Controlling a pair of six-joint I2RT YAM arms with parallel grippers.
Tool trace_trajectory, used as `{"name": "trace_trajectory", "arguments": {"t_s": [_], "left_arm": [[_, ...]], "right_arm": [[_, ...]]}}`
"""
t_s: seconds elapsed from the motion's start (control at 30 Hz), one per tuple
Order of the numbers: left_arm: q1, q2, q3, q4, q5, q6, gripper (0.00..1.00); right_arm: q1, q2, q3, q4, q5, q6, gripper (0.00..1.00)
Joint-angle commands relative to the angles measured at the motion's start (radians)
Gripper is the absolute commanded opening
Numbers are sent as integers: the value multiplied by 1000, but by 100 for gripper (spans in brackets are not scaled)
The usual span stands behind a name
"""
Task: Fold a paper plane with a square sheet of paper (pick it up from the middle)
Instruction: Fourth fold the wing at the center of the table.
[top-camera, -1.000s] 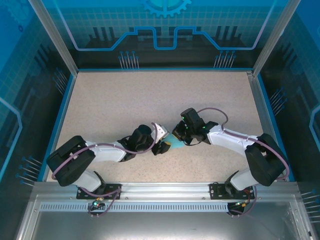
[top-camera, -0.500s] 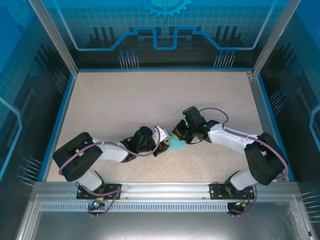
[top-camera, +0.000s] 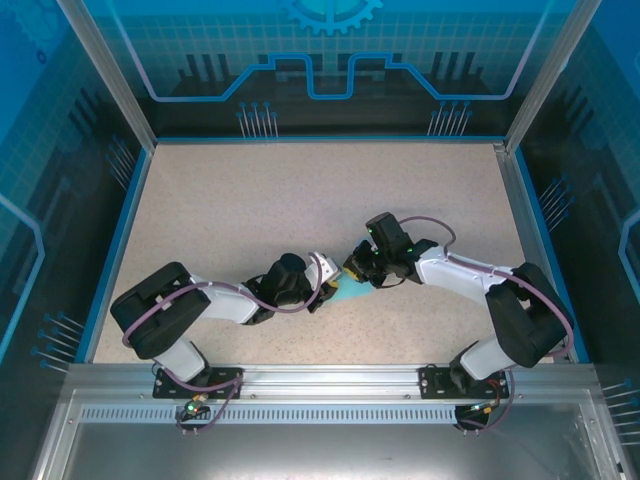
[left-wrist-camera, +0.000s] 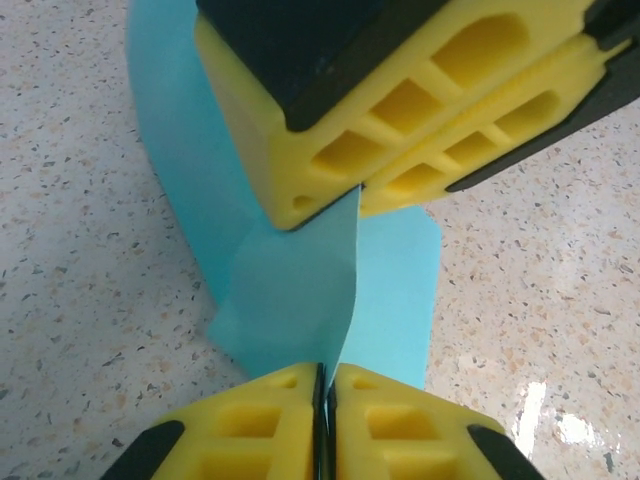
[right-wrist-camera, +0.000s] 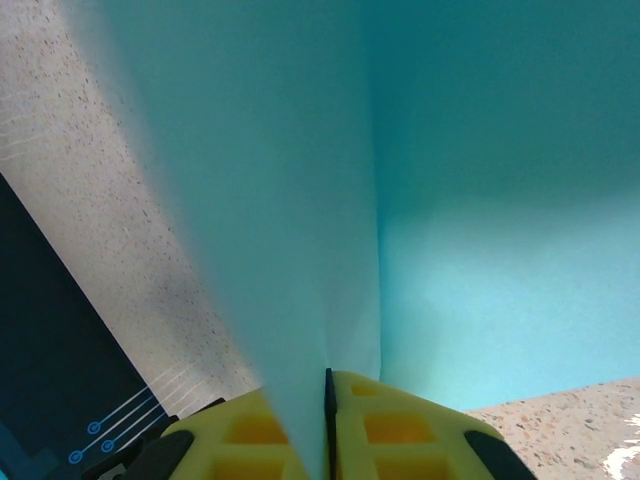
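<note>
Left jaws: closed on paper (left-wrist-camera: 290, 290).
Right jaws: closed on paper too.
Paper: creased upright, flap on desk (left-wrist-camera: 80, 250).

Left claw (left-wrist-camera: 322, 375) lowered slightly, jaws closing from apart to clamped on square sheet of paper (left-wrist-camera: 295, 300).

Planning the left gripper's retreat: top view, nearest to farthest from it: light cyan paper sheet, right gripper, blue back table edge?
1. Light cyan paper sheet, pinched by left gripper.
2. Right gripper, close on its right.
3. Blue back table edge, far behind.
</note>
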Motion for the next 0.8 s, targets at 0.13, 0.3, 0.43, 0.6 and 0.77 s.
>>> {"name": "trace_trajectory", "arguments": {"t_s": [0.13, 0.3, 0.43, 0.6, 0.77], "left_arm": [[-7, 21, 13, -14, 43, -37, 6], [-6, 17, 20, -48, 44, -160, 6], [-6, 20, 20, -49, 47, -279, 5], [-6, 43, 23, -12, 70, -406, 5], [-6, 67, 25, 26, 103, -502, 6]], "right_arm": [[-64, -49, 0, -92, -10, -236, 45], [-75, -135, -69, -52, 1, -432, 51], [-75, -191, -169, 50, -5, -497, 51], [-64, -207, -252, 168, -38, -539, 51], [-36, -173, -264, 212, -39, -579, 50]]}}
